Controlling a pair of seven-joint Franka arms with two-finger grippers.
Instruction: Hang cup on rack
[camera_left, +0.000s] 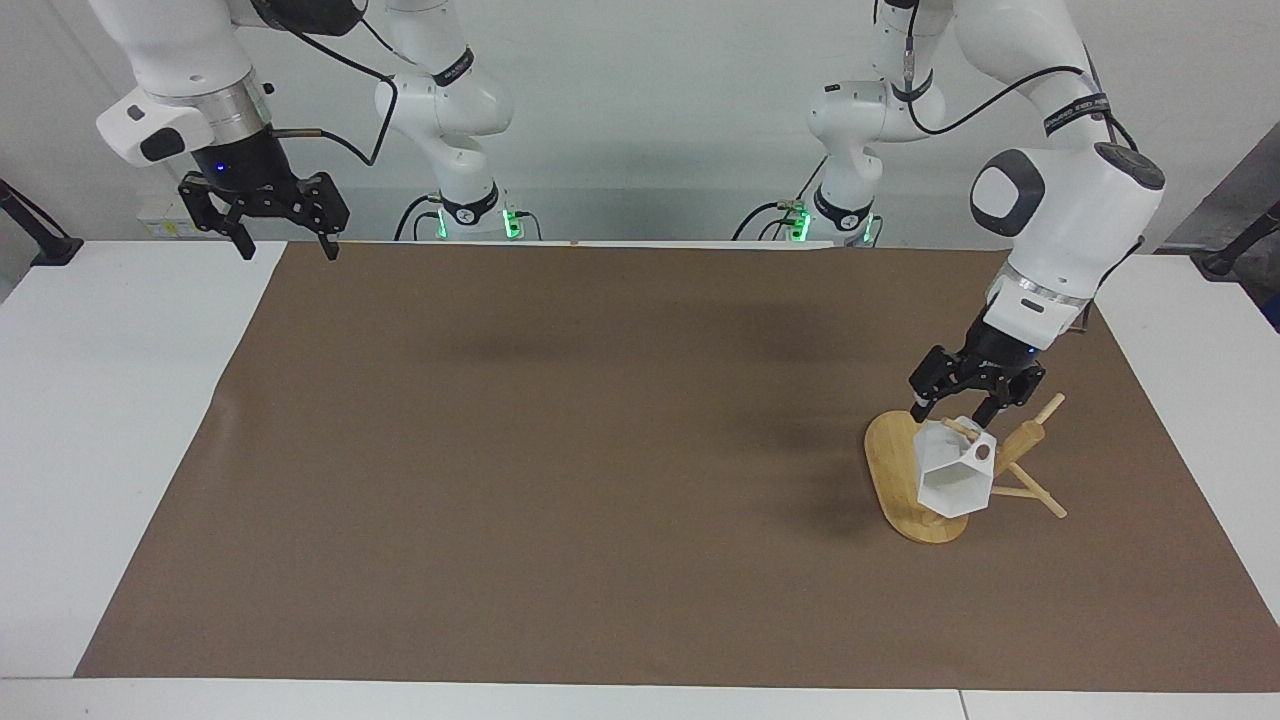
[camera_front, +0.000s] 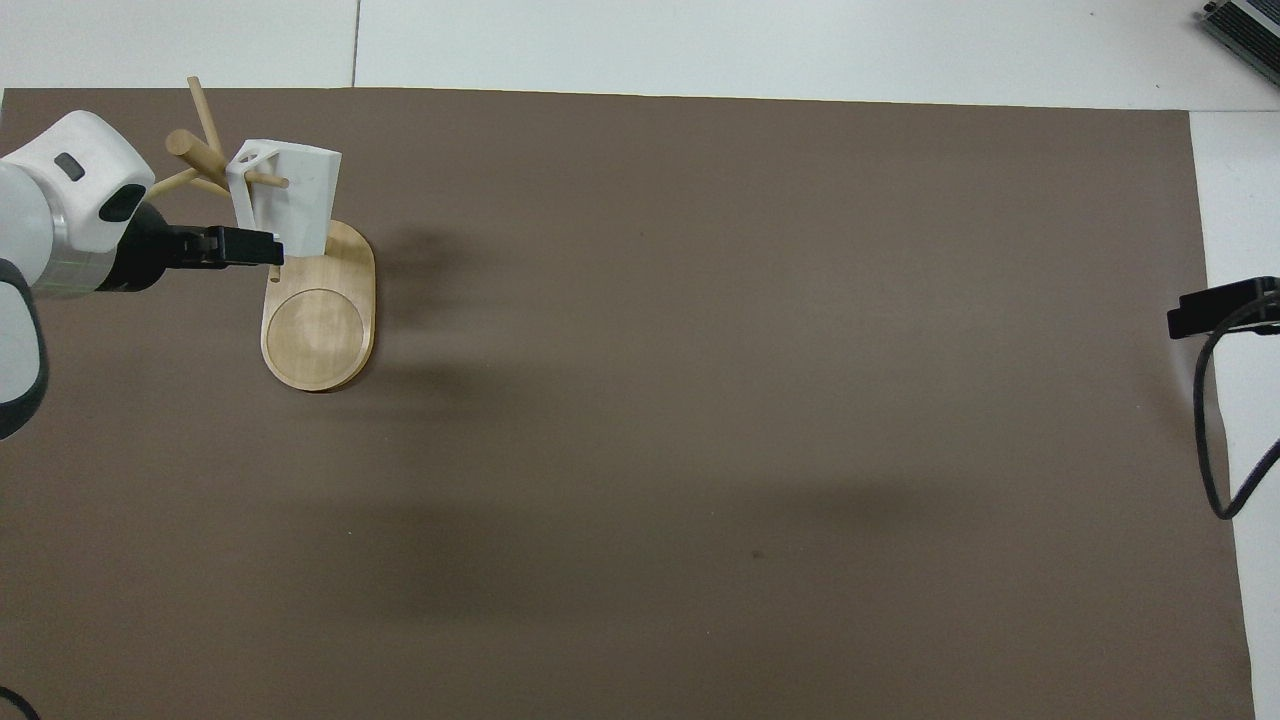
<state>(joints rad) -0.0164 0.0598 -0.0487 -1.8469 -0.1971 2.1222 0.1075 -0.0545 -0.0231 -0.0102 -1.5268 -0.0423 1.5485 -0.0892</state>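
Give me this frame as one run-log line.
cup: hanging on rack peg | left gripper: open, above cup, not holding | right gripper: open, waiting at table edge

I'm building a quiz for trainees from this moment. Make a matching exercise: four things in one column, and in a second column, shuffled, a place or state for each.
Things
1. cup
2. rack
3. left gripper
4. right gripper

Places or states
A. open, up over the table edge at the right arm's end, waiting
B. hanging by its handle on a peg
C. standing on the brown mat at the left arm's end
D. open, just above the cup, holding nothing

Pairs: 1-B, 2-C, 3-D, 4-A
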